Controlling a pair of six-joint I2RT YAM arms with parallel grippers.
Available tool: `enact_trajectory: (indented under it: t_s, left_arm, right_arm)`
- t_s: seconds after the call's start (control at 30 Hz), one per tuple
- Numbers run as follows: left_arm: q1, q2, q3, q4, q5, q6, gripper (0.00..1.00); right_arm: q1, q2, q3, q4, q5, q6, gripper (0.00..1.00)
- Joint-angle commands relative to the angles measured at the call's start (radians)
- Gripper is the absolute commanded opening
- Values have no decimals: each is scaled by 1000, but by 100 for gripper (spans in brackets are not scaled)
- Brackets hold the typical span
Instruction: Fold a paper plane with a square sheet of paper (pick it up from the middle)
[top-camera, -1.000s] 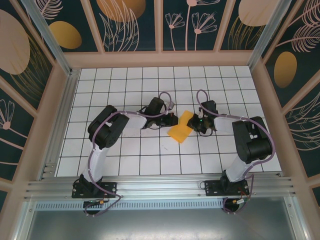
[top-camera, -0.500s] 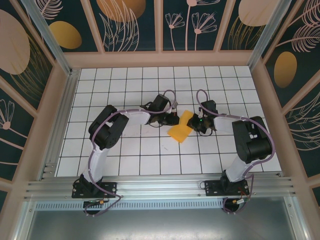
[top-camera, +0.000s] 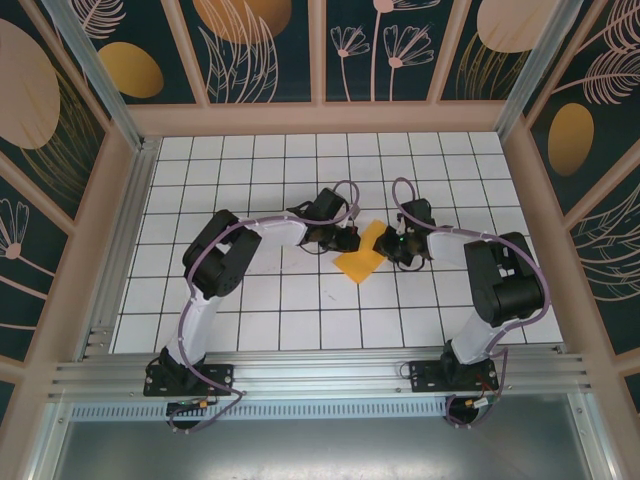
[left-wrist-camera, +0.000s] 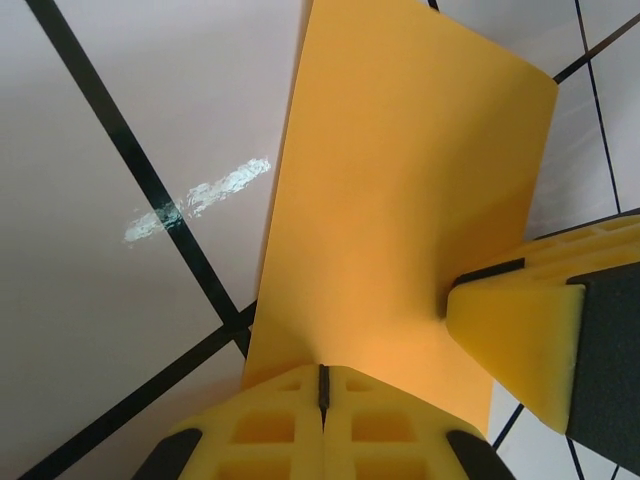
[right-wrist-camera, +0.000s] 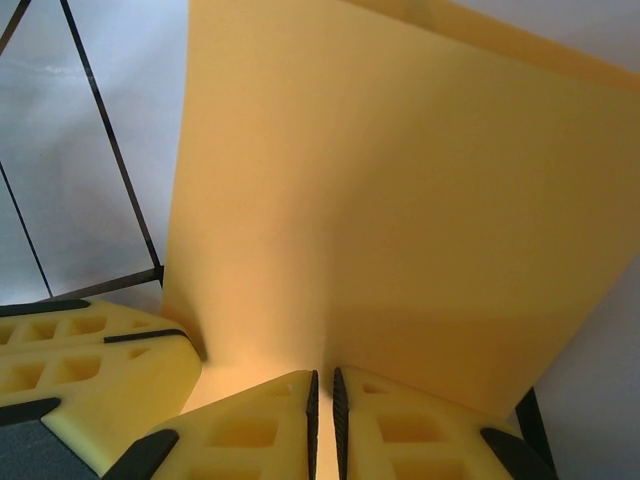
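The square sheet of paper (top-camera: 360, 258), orange and folded into an oblong, lies slanted on the grid table between my two grippers. My left gripper (top-camera: 348, 240) is shut, its tips (left-wrist-camera: 322, 380) against the sheet's (left-wrist-camera: 400, 200) left edge with the paper pinched between the pads. My right gripper (top-camera: 390, 245) is at the right edge. Its jaws (right-wrist-camera: 322, 385) are a thin slit apart, and the sheet (right-wrist-camera: 400, 200) runs into that slit. Each wrist view shows a yellow finger of the other gripper touching the paper: the right one's (left-wrist-camera: 520, 320) and the left one's (right-wrist-camera: 90, 370). A paper plane is out of view.
The white table (top-camera: 250, 300) with black grid lines is walled by a wooden frame (top-camera: 520, 200), with a metal rail (top-camera: 320, 375) along the near edge. A scuff mark (left-wrist-camera: 195, 200) is on the tile to the left of the paper.
My left gripper has stayed shut at the paper's left edge. The right gripper stays at the paper, and its jaws have eased slightly.
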Motion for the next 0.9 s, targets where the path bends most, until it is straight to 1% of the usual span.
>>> enact_trajectory:
  t_s: [0.0, 0.13, 0.2, 0.4, 0.53, 0.6, 0.7, 0.87]
  left_arm:
    - [2, 57, -3, -121, -106, 48, 3]
    - [1, 65, -2, -126, -112, 53, 3]
    - [-1, 67, 0, -129, -111, 57, 3]
    - [0, 72, -3, -129, -103, 62, 3]
    - [0, 76, 1, -134, -103, 67, 2]
    - [0, 79, 3, -134, -100, 67, 2]
    - [0, 80, 0, -137, -107, 71, 2]
    - [0, 83, -4, -148, -119, 78, 2]
  right_arm:
    - [0, -43, 40, -60, 35, -21, 18]
    - [-20, -61, 36, -41, 12, -17, 18]
    - [-37, -64, 20, -13, -21, -16, 17]
    - [-70, -20, -5, 26, -34, -25, 14]
    - [-82, 31, -47, 50, 1, -23, 13]
    - [-88, 53, -60, 60, -1, -31, 13]
    - [-88, 68, -58, 40, 34, -46, 13]
    - [-97, -8, -29, 15, 7, -53, 13]
